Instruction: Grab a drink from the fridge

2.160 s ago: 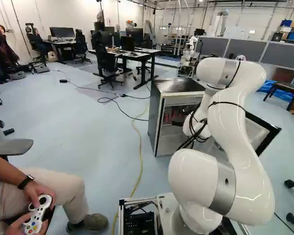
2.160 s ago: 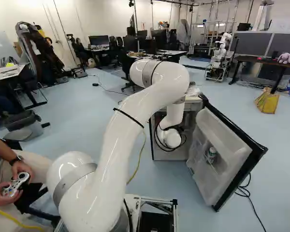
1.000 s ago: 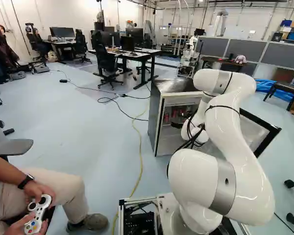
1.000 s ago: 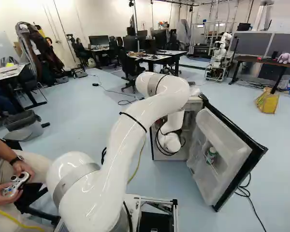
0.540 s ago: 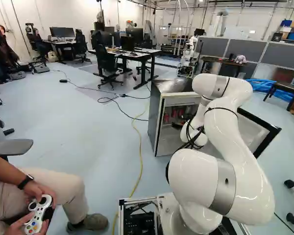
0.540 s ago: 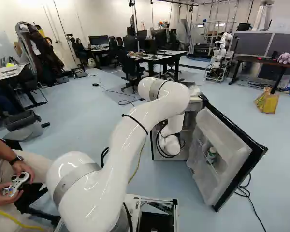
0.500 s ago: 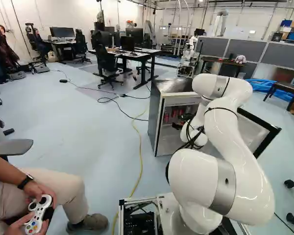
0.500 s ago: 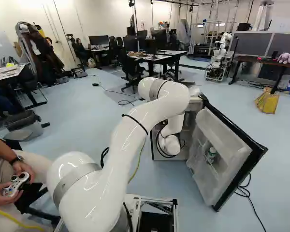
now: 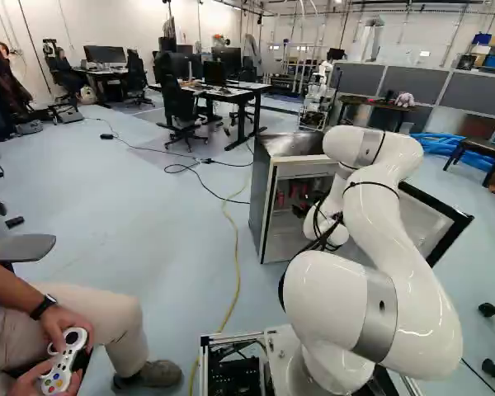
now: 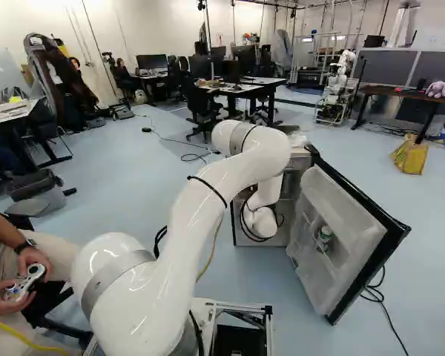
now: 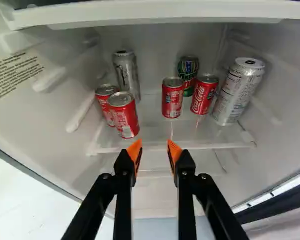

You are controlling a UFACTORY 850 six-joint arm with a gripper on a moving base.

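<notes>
Gripper fingers apart, short of shelf, probably to line up on middle red can.

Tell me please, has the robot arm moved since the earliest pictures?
Yes, downward: in the left base view, the arm's upper bend stands lower relative to the fridge.

L base cam: behind arm, on its L, facing fwd & a bit down; fridge mid-dist., just R of ctr. R base cam: behind arm, on its R, approx. same dir.; arm L of ctr, fridge door lower R of frame, inner side showing. Both share arm, fridge, door & far table. Wrist cam: close-up, facing into fridge; shares fridge's inside w/ L base view, partly hidden there by arm.
</notes>
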